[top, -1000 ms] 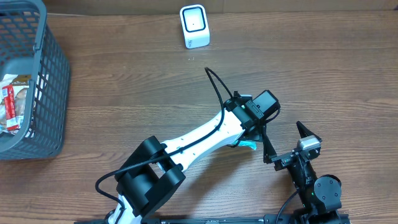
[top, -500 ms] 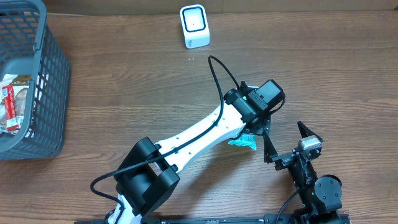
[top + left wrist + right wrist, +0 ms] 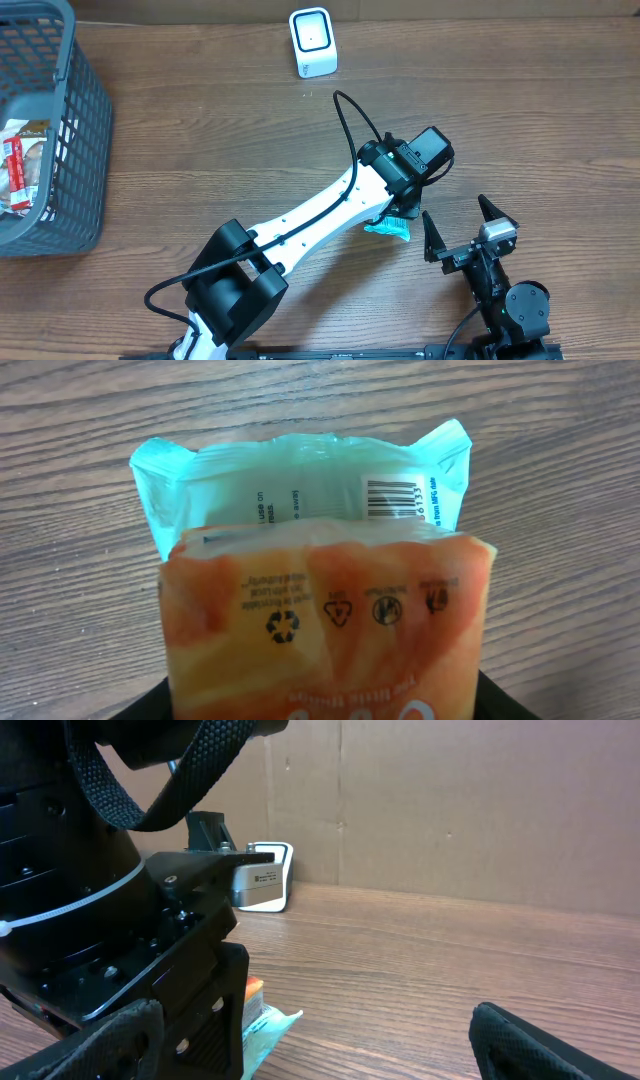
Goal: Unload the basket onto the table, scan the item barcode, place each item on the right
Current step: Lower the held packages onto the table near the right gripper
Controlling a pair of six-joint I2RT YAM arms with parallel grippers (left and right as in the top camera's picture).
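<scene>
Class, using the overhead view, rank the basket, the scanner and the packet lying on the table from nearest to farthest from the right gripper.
1. Packet, just left of the right gripper.
2. Scanner, at the back, near the middle.
3. Basket, far left.

Left arm [image 3: 320, 215] stretches diagonally from its base up to the right, wrist bent downward. Left pincer [image 3: 398, 212] points down. Its fingers [image 3: 145, 710] show only as dark slivers, closure unclear. Right arm [image 3: 505, 300] sits folded low by its base. Right pincer [image 3: 462, 225] is spread wide, holding nothing.
</scene>
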